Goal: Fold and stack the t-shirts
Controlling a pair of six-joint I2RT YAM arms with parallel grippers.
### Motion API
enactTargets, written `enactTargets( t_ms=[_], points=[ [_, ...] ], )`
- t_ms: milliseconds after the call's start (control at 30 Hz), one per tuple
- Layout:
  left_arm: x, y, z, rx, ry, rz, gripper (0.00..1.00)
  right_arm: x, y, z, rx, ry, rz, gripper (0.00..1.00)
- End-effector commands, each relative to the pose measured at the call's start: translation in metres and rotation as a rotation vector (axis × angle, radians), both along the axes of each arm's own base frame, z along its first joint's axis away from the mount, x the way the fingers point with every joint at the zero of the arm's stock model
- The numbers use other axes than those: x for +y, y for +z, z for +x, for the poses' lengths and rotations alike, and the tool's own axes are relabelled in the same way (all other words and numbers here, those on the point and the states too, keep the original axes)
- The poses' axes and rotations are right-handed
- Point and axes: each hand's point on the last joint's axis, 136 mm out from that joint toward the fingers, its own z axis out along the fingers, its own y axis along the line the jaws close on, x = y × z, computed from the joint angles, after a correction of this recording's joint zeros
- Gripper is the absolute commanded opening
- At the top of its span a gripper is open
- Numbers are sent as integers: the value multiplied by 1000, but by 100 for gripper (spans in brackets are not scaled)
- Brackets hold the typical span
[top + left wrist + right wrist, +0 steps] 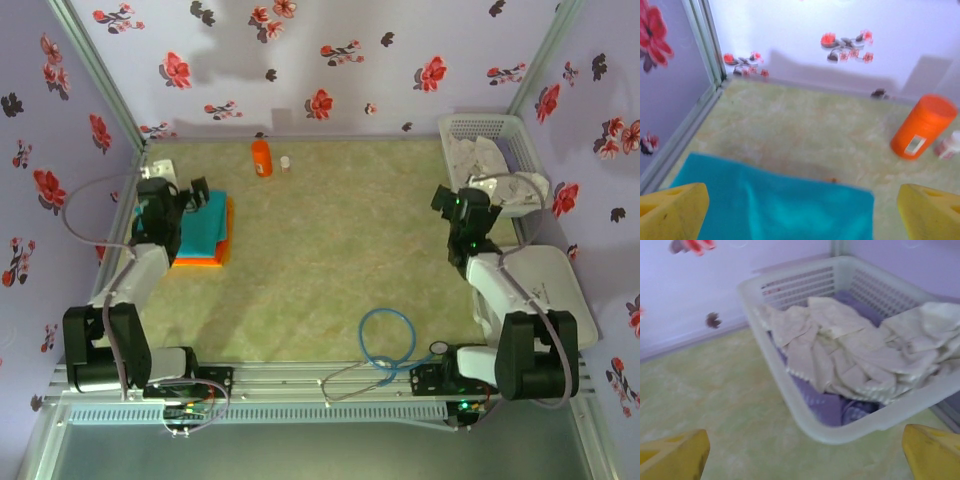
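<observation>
two robot arms at a mottled green worktop (340, 260), one over folded t-shirts, the other facing a basket of white cloth.

at the far left, a teal t-shirt (205, 228) (775, 205) lies folded flat on top of an orange t-shirt (200, 263), whose edges peek out along the near and right sides. the left claw (192, 195) (800, 215) hangs over the teal one, its yellow fingers (672, 210) spread wide apart with nothing between them. in the far right corner, a wrinkled white t-shirt (470, 155) (840, 355) sits bunched inside a white slatted basket (500, 125) (760, 325). the right claw (455, 205) (805, 455) points at the basket from just beside it, fingers also wide apart and empty. by the far wall, an orange bottle (261, 158) (922, 127) stands upright just beside a small white bottle (286, 162) (950, 145).
</observation>
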Motion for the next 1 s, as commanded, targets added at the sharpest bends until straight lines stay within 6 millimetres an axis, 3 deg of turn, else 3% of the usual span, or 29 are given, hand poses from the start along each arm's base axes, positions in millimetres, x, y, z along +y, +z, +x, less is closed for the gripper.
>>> enactTargets(
  t_ms=[0,100,267,433,567,800,967],
  points=[
    [-13,8,-17,184,-5,-94,96,-19,-4,-13,185,-177,63,99],
    [-28,17,-29,295,-44,-139,96,-10,8,0,246,-152,108,99],
    [-48,0,-59,433,-108,-166,96,-7,29,31,290,-145,154,99],
    [-61,-19,-81,485,-162,-182,96,-26,35,60,306,-219,190,99],
    [-79,-15,-89,492,-231,-165,97,-46,21,77,355,-277,186,97],
    [-92,-12,-97,484,-287,-133,97,-77,-36,108,468,-346,275,93],
    [-94,-9,-98,472,-293,-132,97,-81,-72,123,507,-353,347,90]
  ],
)
